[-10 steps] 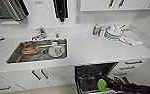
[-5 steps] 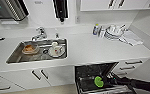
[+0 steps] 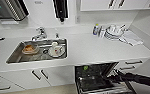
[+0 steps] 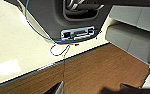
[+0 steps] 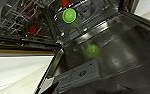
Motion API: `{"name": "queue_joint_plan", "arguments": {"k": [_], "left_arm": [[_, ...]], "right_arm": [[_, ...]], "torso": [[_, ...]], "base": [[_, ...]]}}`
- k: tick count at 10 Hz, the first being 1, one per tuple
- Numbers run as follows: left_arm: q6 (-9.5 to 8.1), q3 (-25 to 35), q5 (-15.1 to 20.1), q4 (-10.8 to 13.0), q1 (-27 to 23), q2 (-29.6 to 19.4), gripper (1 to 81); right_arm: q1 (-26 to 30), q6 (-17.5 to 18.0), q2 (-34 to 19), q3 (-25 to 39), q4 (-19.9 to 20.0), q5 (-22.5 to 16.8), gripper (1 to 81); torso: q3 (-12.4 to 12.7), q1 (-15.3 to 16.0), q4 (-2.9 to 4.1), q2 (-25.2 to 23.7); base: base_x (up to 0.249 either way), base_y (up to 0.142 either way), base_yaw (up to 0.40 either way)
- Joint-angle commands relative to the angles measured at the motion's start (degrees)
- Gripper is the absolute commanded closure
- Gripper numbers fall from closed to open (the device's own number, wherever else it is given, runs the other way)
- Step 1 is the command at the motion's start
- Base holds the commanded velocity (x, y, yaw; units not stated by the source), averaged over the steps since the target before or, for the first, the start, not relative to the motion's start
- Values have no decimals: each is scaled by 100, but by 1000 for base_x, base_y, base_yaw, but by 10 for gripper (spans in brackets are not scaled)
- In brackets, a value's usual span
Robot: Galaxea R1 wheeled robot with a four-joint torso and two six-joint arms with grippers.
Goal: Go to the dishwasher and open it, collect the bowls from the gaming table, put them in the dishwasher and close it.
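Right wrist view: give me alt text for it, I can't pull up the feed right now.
Open dishwasher seen from close above its lowered steel door, whose shiny inner face mirrors a green blur. A lime green bowl sits inside the dark interior, with red items among the wire racks nearby. White cabinet fronts lie beside the door.

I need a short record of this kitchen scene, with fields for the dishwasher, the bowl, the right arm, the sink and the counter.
dishwasher: dishwasher under the counter, door open, dark interior with wire racks
bowl: lime green bowl inside the dishwasher, toward the back; its green reflection shows on the steel inner door
right arm: right arm reaches in from the right to the open dishwasher; finger state not readable
sink: steel sink with an orange bowl and a white plate in it
counter: white counter with stacked white dishes and a cloth
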Motion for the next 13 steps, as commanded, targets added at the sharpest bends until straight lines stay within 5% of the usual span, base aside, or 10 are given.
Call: {"name": "queue_joint_plan", "arguments": {"k": [1,5,8,10,11,13], "left_arm": [[5,-528,551,-91,0,327,10],[5,-748,534,-82,-53,468,10],[5,-801,191,-100,-61,476,10],[5,-889,129,-100,-87,503,10],[5,-933,120,-100,-87,529,10],[5,-941,111,-91,-105,538,10]], "right_arm": [[102,-54,-1979,1450,160,-817,10],[-1094,-81,-2541,1864,124,-808,10],[-1903,-133,-2638,2030,98,-712,10],[-2439,-230,-2506,2171,19,-606,10],[-2739,-326,-2244,2067,-16,-563,10],[-3195,-475,-1762,1707,-34,-501,10]], "torso": [[0,0,0,0],[0,0,0,0],[0,0,0,0],[0,0,0,0],[0,369,0,-575],[0,461,0,-731]], "base": [[0,0,0],[0,0,0],[0,0,0],[0,0,0],[0,0,0],[0,0,0]]}}
